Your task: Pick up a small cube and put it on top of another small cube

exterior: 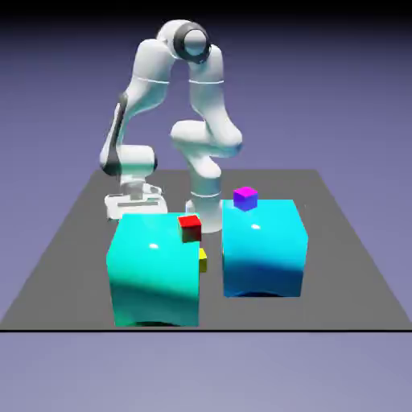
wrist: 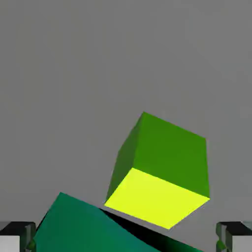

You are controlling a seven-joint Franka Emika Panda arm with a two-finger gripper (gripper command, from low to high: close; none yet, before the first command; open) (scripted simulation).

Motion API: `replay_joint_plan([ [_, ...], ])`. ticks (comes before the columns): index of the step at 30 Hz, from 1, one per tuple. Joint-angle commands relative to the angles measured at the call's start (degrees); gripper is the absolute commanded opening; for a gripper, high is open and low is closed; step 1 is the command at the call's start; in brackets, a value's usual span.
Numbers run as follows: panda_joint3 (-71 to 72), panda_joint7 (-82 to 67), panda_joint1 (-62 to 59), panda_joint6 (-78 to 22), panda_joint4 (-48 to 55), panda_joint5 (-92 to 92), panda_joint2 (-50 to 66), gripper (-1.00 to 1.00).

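Two big cyan blocks [exterior: 154, 269], yellow cube [exterior: 203, 259] in the gap between.

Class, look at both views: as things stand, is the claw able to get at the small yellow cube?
Probably yes. In the hand view the yellow cube lies on bare grey table ahead of the open claw, nothing on top of it. One caution: a large teal block sits close beside it, which may crowd one finger.

Small cubes [exterior: 190, 228] apart, unstacked

Two big cyan blocks [exterior: 154, 269] — grey table [exterior: 72, 241]
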Motion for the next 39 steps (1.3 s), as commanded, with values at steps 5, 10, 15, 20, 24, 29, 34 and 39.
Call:
replay_joint_plan([
  [5, -2.0, 2.9, 0.8, -4.0, -2.7, 7.0, 0.9, 0.00],
  [10, 4.0, 0.0, 1.5, -10.6, 0.8, 16.3, 11.3, 0.00],
  [15, 9.4, -2.6, 2.2, -16.6, 4.0, 24.7, 20.6, 0.00],
  [20, 5.8, -0.9, 1.8, -12.6, 1.9, 19.2, 14.4, -1.00],
  [24, 1.0, 1.5, 1.2, -7.3, -0.9, 11.7, 6.1, -1.00],
  [29, -0.9, 2.3, -0.7, -4.9, -1.1, 6.6, -0.2, -1.00],
  [34, -4.8, -5.3, 2.4, -2.5, -0.1, -5.8, -3.1, -1.00],
  [39, -8.7, -12.8, 5.5, 0.0, 0.8, -18.3, -6.0, -1.00],
])
